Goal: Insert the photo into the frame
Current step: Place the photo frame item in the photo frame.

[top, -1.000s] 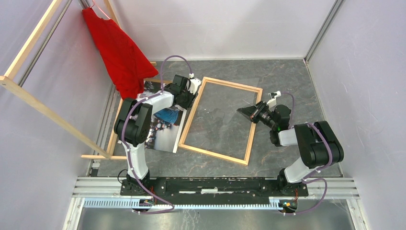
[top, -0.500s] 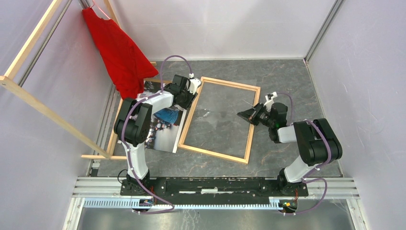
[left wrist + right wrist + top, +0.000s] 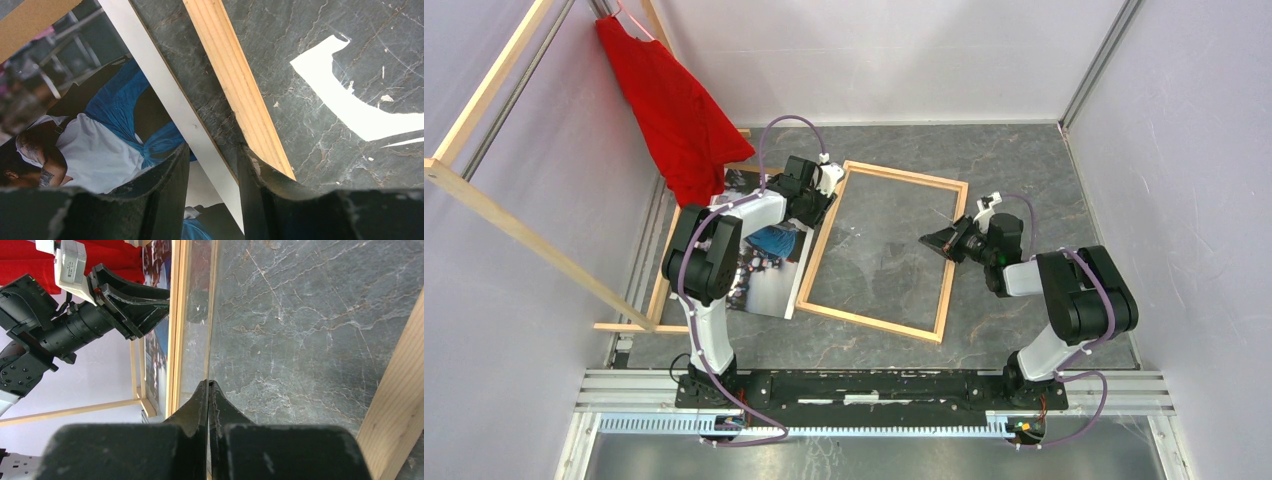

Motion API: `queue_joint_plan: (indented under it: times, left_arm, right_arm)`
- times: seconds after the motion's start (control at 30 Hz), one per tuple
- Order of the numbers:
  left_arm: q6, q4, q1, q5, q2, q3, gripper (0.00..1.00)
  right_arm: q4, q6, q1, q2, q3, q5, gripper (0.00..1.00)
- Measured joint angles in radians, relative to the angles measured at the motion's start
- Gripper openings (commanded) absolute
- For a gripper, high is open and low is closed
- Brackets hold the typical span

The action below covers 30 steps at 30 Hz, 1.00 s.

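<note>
left jaws narrow, photo [image 3: 112,117] edge in gap (frame [image 3: 235,85] just beside) | right jaws closed

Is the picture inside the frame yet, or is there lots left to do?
Not yet; nothing is finished. The frame lies flat and the photo lies beside it, picture side up. In hand: the right tool is shut on what looks like a clear sheet at the frame, and the open left tool straddles the photo's edge. Left: grabbing the photo and laying it inside the frame.
</note>
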Motion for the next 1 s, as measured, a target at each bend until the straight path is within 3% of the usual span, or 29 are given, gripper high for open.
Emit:
queue_joint_plan:
  times: [0.67, 1.0]
  left_arm:
    - [0.0, 0.0, 0.0, 0.0, 0.0, 0.0, 0.46]
    - [0.0, 0.0, 0.0, 0.0, 0.0, 0.0, 0.46]
  right_arm:
    - [0.214, 0.031, 0.018, -0.033, -0.018, -0.056, 0.0]
    - [0.237, 0.039, 0.023, -0.036, -0.018, -0.06, 0.0]
